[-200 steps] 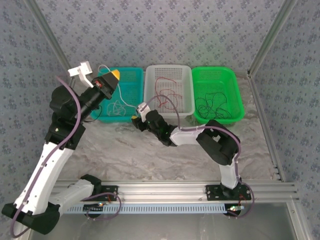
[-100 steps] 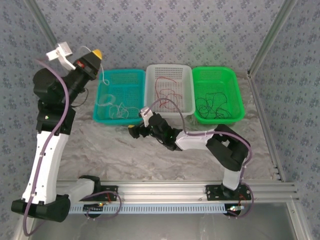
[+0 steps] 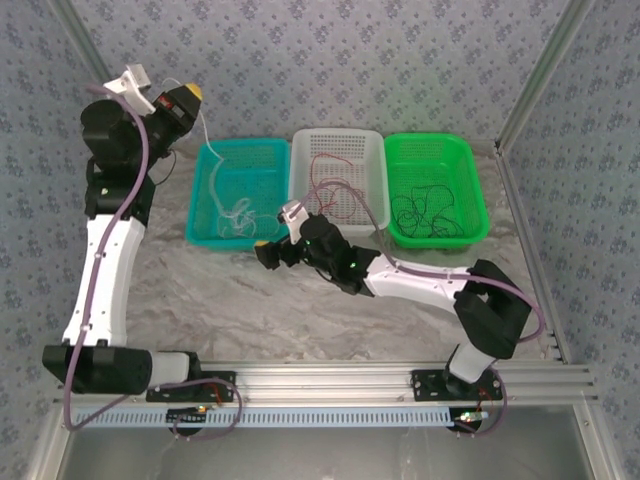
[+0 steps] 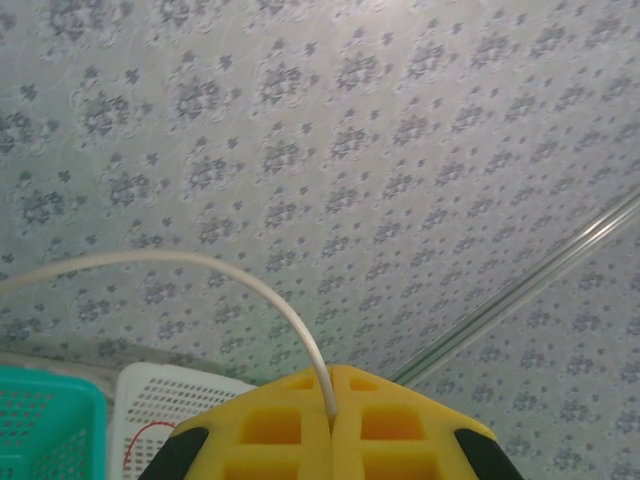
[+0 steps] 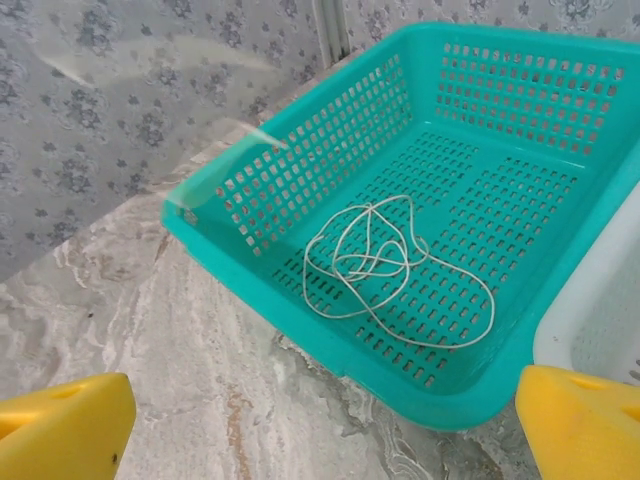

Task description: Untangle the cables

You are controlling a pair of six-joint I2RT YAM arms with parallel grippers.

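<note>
Cables (image 3: 420, 212) look sorted, one per basket (image 3: 337, 134), though left gripper (image 3: 189, 95), pinched shut upper left, holds the white cable (image 3: 236, 212) aloft; right gripper (image 5: 325, 425) gapes empty.

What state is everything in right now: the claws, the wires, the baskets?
left gripper: shut on the white cable, up high.
right gripper: open, above the table beside the teal basket.
white cable: one end pinched, the rest coiled in the teal basket.
red cable: lying loose in the white basket.
black cable: lying loose in the green basket.
</note>
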